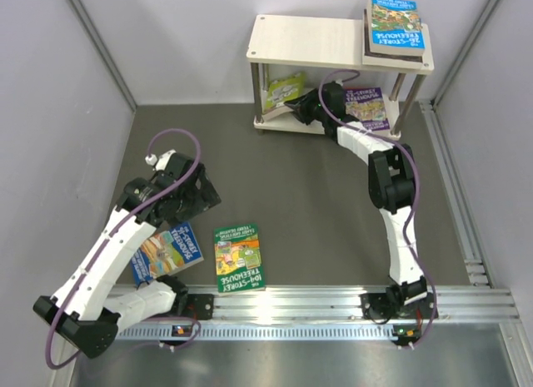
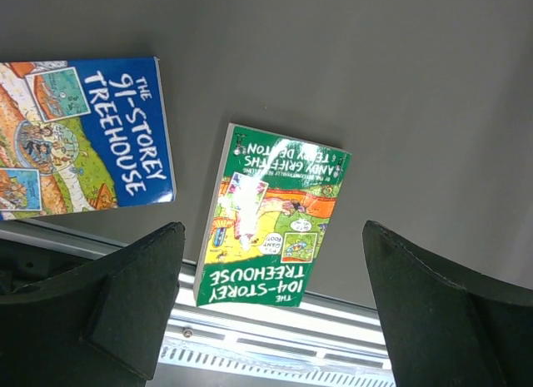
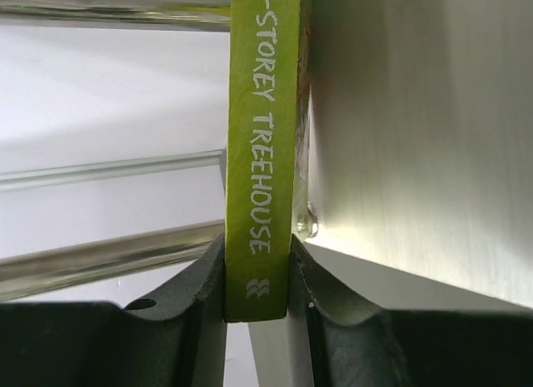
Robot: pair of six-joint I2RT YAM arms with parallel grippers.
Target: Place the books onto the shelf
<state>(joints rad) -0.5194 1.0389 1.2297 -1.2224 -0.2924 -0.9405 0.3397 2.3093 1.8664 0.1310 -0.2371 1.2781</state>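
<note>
The shelf (image 1: 312, 42) stands at the back of the table, its cream board (image 3: 416, 137) filling the right of the right wrist view. My right gripper (image 1: 305, 109) reaches into the lower tier and is shut (image 3: 256, 245) on the spine of an upright lime-green book (image 3: 260, 137) (image 1: 283, 91). A purple book (image 1: 367, 106) lies in the same tier. A blue book (image 1: 396, 22) rests on a dark one on the top board. On the table lie a green "104-Storey" book (image 1: 238, 257) (image 2: 279, 212) and a blue "91-Storey" book (image 1: 172, 250) (image 2: 83, 137). My left gripper (image 1: 198, 200) (image 2: 273, 230) hangs open above them, holding nothing.
Grey walls close in the table on the left, back and right. A metal rail (image 1: 316, 302) (image 2: 275, 320) runs along the near edge, and the green book's lower end overlaps it. Silver shelf posts (image 3: 108, 171) cross behind the held book.
</note>
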